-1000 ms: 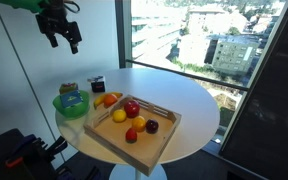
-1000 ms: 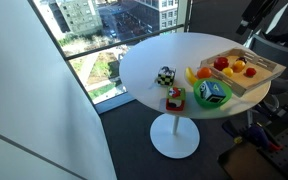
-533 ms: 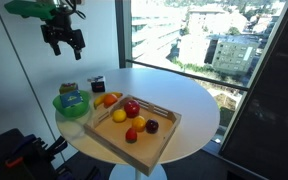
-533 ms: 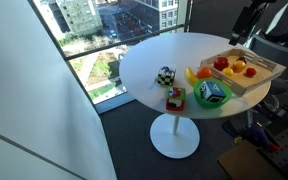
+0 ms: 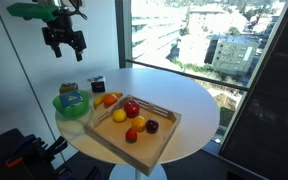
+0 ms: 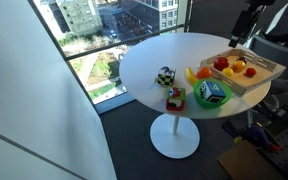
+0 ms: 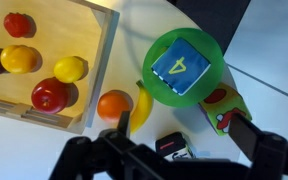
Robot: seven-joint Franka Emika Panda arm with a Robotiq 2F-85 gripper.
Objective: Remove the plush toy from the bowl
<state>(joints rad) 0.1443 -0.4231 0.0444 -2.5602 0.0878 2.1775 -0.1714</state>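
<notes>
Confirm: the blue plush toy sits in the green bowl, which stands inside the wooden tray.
Not quite. The plush toy sits in the bowl, but the bowl stands on the table beside the wooden tray, not inside it; the wrist view shows this.

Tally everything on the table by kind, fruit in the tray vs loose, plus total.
Fruit in the wooden tray: 5
Fruit loose on the table: 2 (orange, banana)
Wooden tray: 1
Green bowl: 1
Blue plush toy, in the bowl: 1
Small black box: 1
Red-and-yellow item: 1
Total: 12
</notes>
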